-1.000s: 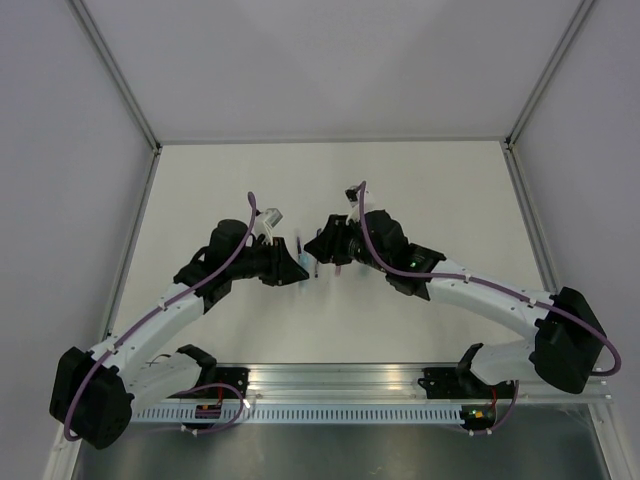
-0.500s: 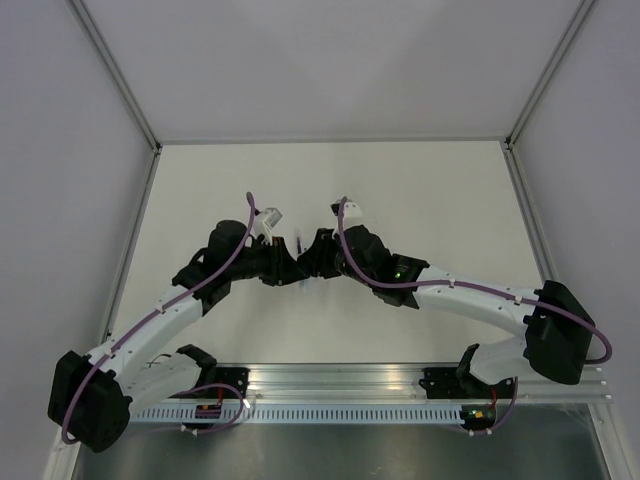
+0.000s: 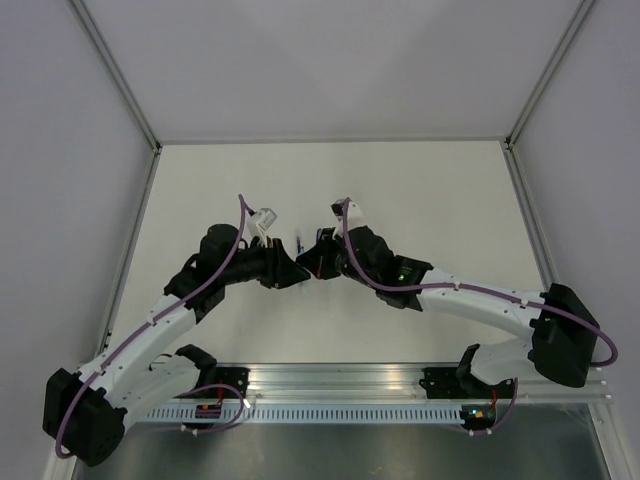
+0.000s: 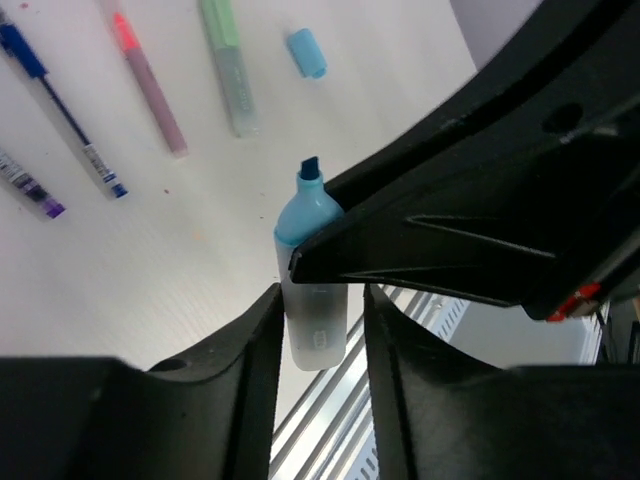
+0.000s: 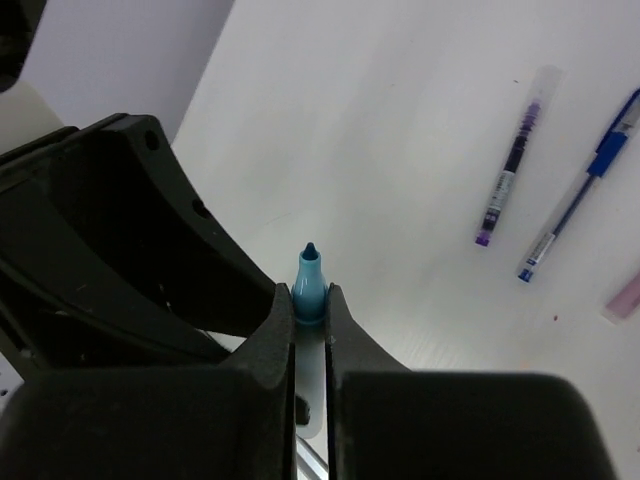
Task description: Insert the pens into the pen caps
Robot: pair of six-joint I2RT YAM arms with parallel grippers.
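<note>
Left wrist view: pale blue marker (image 4: 312, 290) is between the left gripper's open fingers, long axis along the fingers, bare tip pointing away. Right gripper (image 5: 310, 325) clamps its neck. Light blue cap (image 4: 307, 52) lies apart on the white table (image 4: 200, 230); grey walls (image 3: 300, 60) surround.

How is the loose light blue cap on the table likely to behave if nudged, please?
The light blue cap is a short rounded tube lying on its side, so it would probably roll. It looks like small hard plastic, likely light and stiff. The table looks smooth, so it may also slide.
</note>
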